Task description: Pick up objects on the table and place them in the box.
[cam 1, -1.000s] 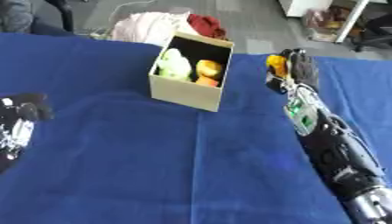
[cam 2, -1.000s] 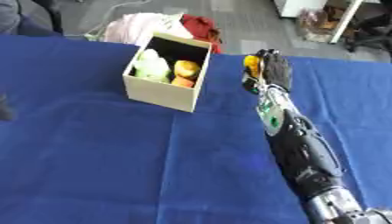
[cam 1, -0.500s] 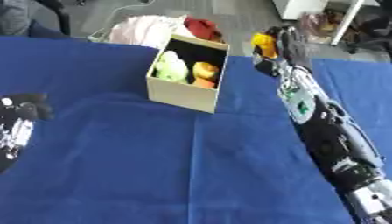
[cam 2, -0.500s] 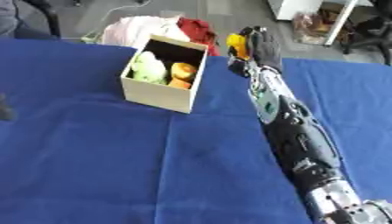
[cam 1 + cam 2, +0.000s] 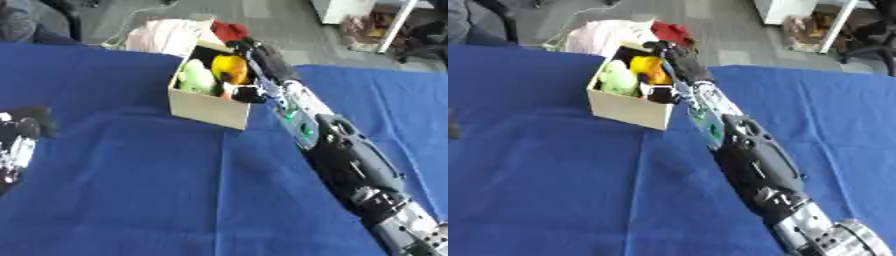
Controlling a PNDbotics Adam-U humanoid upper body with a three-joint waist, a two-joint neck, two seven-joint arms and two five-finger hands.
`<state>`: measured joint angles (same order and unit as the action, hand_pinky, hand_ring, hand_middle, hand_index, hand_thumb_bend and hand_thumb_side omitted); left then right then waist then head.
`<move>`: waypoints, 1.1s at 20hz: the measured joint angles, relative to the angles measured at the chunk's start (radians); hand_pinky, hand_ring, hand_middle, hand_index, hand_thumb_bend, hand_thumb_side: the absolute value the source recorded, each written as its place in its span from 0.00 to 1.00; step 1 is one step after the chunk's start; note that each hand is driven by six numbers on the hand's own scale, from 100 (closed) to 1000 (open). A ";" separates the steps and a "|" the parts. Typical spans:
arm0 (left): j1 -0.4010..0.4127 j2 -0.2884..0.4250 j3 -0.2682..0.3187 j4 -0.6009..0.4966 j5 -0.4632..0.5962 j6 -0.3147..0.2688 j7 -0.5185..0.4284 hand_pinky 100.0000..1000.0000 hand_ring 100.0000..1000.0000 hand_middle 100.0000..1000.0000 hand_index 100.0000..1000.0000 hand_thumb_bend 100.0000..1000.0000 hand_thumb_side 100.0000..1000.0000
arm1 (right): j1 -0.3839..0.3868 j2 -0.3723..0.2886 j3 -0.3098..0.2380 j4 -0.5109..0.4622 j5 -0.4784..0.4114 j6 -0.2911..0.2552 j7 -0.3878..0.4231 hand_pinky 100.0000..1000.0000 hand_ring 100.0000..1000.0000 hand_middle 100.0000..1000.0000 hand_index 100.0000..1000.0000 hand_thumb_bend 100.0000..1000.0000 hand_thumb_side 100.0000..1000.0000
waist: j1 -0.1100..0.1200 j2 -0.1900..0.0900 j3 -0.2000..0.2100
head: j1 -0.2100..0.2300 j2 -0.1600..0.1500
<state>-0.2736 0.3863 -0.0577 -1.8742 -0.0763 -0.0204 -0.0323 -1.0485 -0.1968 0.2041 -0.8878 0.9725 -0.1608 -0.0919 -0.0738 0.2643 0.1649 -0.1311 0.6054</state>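
A tan cardboard box [image 5: 206,107] stands open on the blue table, far of centre. Inside lie a pale green object [image 5: 197,80] and an orange one [image 5: 659,78]. My right arm reaches up from the lower right, and my right hand [image 5: 263,58] hangs over the box's right rim. Its fingers curl round a yellow object [image 5: 229,67] held in the box's mouth. At the left edge, my left hand [image 5: 21,141] hovers above the cloth, fingers relaxed, holding nothing.
The blue cloth [image 5: 131,200] covers the whole table. Beyond its far edge lie a pink bundle [image 5: 169,35] and a red cloth [image 5: 229,30] on the floor. White furniture [image 5: 798,12] and a chair stand at the upper right.
My right hand has carried the yellow object leftward, from beside the box's right side to over its opening. The left hand has stayed put. The view has shifted a little.
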 measured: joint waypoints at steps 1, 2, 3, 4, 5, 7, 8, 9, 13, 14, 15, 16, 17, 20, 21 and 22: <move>0.000 0.000 0.000 0.000 0.000 0.000 0.000 0.87 0.58 0.54 0.74 0.00 0.64 | 0.000 0.000 -0.003 0.002 0.011 -0.016 0.016 0.82 0.83 0.92 1.00 0.15 0.55 | 0.000 0.000 -0.001 | 0.000 0.000; 0.000 0.000 0.000 0.000 0.001 0.000 0.000 0.87 0.58 0.54 0.74 0.00 0.64 | 0.000 0.000 -0.009 0.003 0.018 -0.029 0.033 0.81 0.83 0.92 1.00 0.15 0.54 | 0.000 -0.001 -0.003 | 0.001 0.000; 0.001 0.000 0.000 0.000 0.001 0.000 0.000 0.87 0.58 0.54 0.74 0.00 0.64 | 0.000 0.000 -0.018 0.002 0.023 -0.038 0.051 0.81 0.82 0.91 1.00 0.14 0.51 | 0.000 -0.003 -0.006 | 0.001 0.000; 0.001 0.000 0.000 0.000 0.001 0.000 0.000 0.87 0.58 0.54 0.74 0.00 0.64 | 0.001 -0.001 -0.027 -0.003 0.025 -0.044 0.074 0.80 0.81 0.90 0.99 0.10 0.45 | 0.000 -0.005 -0.009 | 0.002 0.001; 0.002 0.000 0.000 0.000 0.001 0.000 0.000 0.87 0.58 0.54 0.74 0.00 0.64 | 0.001 -0.003 -0.036 -0.019 0.022 -0.047 0.101 0.80 0.81 0.88 0.99 0.07 0.40 | 0.000 -0.007 -0.013 | 0.005 0.001; 0.006 -0.001 0.000 0.000 0.001 0.000 0.001 0.87 0.58 0.54 0.73 0.00 0.64 | 0.011 -0.017 -0.049 -0.076 -0.010 -0.050 0.151 0.78 0.78 0.83 0.97 0.00 0.32 | 0.000 -0.009 -0.022 | 0.009 0.002; 0.009 -0.001 0.001 0.001 0.001 0.000 0.002 0.87 0.58 0.54 0.73 0.00 0.64 | 0.024 -0.027 -0.051 -0.111 -0.041 -0.052 0.173 0.77 0.76 0.81 0.97 0.00 0.30 | 0.000 -0.011 -0.028 | 0.014 0.004; 0.011 -0.001 0.001 0.002 0.001 0.000 0.002 0.87 0.58 0.54 0.73 0.00 0.64 | 0.040 -0.041 -0.053 -0.150 -0.082 -0.053 0.189 0.77 0.76 0.80 0.96 0.00 0.28 | 0.000 -0.013 -0.035 | 0.019 0.007; 0.022 -0.004 0.013 0.008 0.001 -0.001 0.016 0.87 0.57 0.53 0.73 0.00 0.64 | 0.133 -0.137 -0.054 -0.347 -0.285 -0.043 0.208 0.73 0.71 0.74 0.91 0.00 0.24 | 0.000 -0.017 -0.068 | 0.054 0.010; 0.025 -0.008 0.017 0.010 0.001 -0.001 0.022 0.87 0.57 0.53 0.73 0.00 0.63 | 0.167 -0.165 -0.057 -0.400 -0.336 -0.035 0.201 0.72 0.70 0.73 0.90 0.00 0.24 | 0.000 -0.017 -0.076 | 0.064 0.010; 0.027 -0.009 0.020 0.012 0.000 -0.001 0.028 0.86 0.57 0.53 0.73 0.00 0.63 | 0.205 -0.192 -0.063 -0.451 -0.383 -0.025 0.191 0.71 0.68 0.71 0.88 0.00 0.25 | 0.000 -0.017 -0.082 | 0.074 0.010; 0.030 -0.009 0.025 0.013 -0.001 -0.001 0.034 0.86 0.57 0.53 0.73 0.00 0.63 | 0.249 -0.215 -0.074 -0.501 -0.432 -0.012 0.175 0.71 0.67 0.69 0.86 0.00 0.25 | 0.000 -0.017 -0.087 | 0.085 0.010; 0.035 -0.009 0.030 0.013 -0.002 -0.001 0.040 0.86 0.57 0.53 0.73 0.00 0.63 | 0.293 -0.234 -0.088 -0.545 -0.477 0.002 0.155 0.70 0.65 0.67 0.84 0.00 0.26 | 0.000 -0.017 -0.094 | 0.095 0.010; 0.044 -0.010 0.040 0.018 -0.003 -0.001 0.059 0.86 0.57 0.53 0.73 0.00 0.63 | 0.420 -0.266 -0.141 -0.652 -0.605 0.040 0.078 0.68 0.62 0.64 0.80 0.00 0.29 | 0.000 -0.018 -0.116 | 0.121 0.012; 0.046 -0.012 0.043 0.019 -0.004 -0.002 0.065 0.86 0.57 0.53 0.73 0.00 0.63 | 0.460 -0.269 -0.158 -0.680 -0.644 0.048 0.051 0.68 0.62 0.64 0.80 0.00 0.29 | 0.000 -0.018 -0.122 | 0.128 0.017; 0.046 -0.014 0.044 0.019 -0.004 -0.002 0.070 0.86 0.57 0.53 0.73 0.00 0.63 | 0.491 -0.271 -0.174 -0.703 -0.677 0.055 0.026 0.67 0.60 0.61 0.78 0.00 0.32 | 0.000 -0.018 -0.124 | 0.132 0.019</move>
<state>-0.2278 0.3722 -0.0136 -1.8550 -0.0800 -0.0224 0.0373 -0.5571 -0.4674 0.0306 -1.5907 0.2955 -0.1057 -0.0656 -0.0736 0.2460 0.0406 0.0011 0.6242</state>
